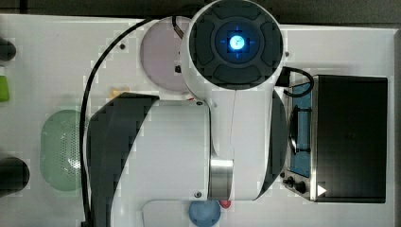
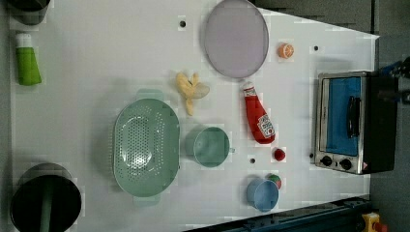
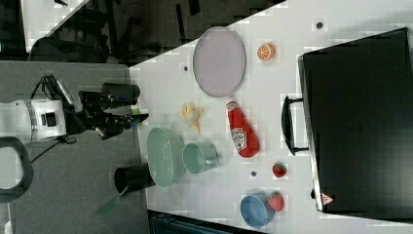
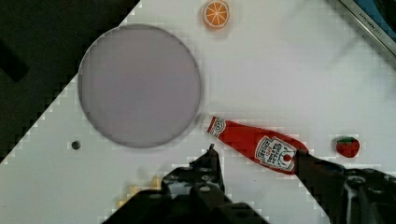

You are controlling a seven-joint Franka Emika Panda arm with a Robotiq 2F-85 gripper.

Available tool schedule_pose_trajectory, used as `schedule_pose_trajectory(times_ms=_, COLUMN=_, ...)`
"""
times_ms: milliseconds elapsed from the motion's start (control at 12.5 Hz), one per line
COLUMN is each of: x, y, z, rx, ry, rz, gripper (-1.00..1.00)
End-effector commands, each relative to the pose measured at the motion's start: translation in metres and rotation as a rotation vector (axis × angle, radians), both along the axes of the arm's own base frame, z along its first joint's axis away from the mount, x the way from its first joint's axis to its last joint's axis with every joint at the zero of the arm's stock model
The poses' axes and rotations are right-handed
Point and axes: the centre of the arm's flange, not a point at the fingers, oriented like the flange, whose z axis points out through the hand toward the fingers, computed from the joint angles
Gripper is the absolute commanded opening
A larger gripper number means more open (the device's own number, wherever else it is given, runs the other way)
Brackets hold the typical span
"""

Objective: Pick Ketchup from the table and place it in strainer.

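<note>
The Ketchup [image 2: 257,118] is a red squeeze bottle with a white cap, lying flat on the white table between the grey plate and a strawberry. It also lies in the right view [image 3: 242,131]. The strainer [image 2: 146,147], a pale green oval basket with a perforated bottom, sits beyond the mug in the left view's left half, and is also visible from above [image 1: 61,149]. My gripper [image 4: 256,150] hangs open well above the Ketchup [image 4: 257,144], whose body appears between the two dark fingers [image 4: 208,163]. The gripper [image 3: 139,117] holds nothing.
A green mug [image 2: 210,146] stands between strainer and Ketchup. A banana peel [image 2: 191,89], grey plate [image 2: 236,37], orange slice [image 2: 285,50], strawberry [image 2: 279,154] and blue cup [image 2: 262,194] surround them. A toaster oven [image 2: 353,121] occupies the left view's right side.
</note>
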Motion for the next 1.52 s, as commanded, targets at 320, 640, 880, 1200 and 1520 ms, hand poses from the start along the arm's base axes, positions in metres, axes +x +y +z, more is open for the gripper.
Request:
schedule_pose_trajectory(times_ms=320, x=-0.093, y=-0.012, z=0.034, rx=-0.019, ry=0.082, rz=-0.031, gripper=1.00)
schedule_pose_trajectory(times_ms=640, x=-0.078, y=-0.005, z=-0.032, rx=-0.015, ry=0.190, rz=-0.010, gripper=1.00)
schedule_pose_trajectory(times_ms=880, x=-0.059, y=0.001, z=-0.087, rx=-0.003, ry=0.191, rz=0.141, gripper=1.00)
schedule_pose_trajectory(times_ms=1200, x=-0.041, y=0.001, z=-0.157, rx=0.024, ry=0.144, rz=0.591, gripper=1.00)
schedule_pose_trajectory(times_ms=1520, x=-0.039, y=-0.002, z=-0.214, rx=0.024, ry=0.086, rz=0.944, gripper=1.00)
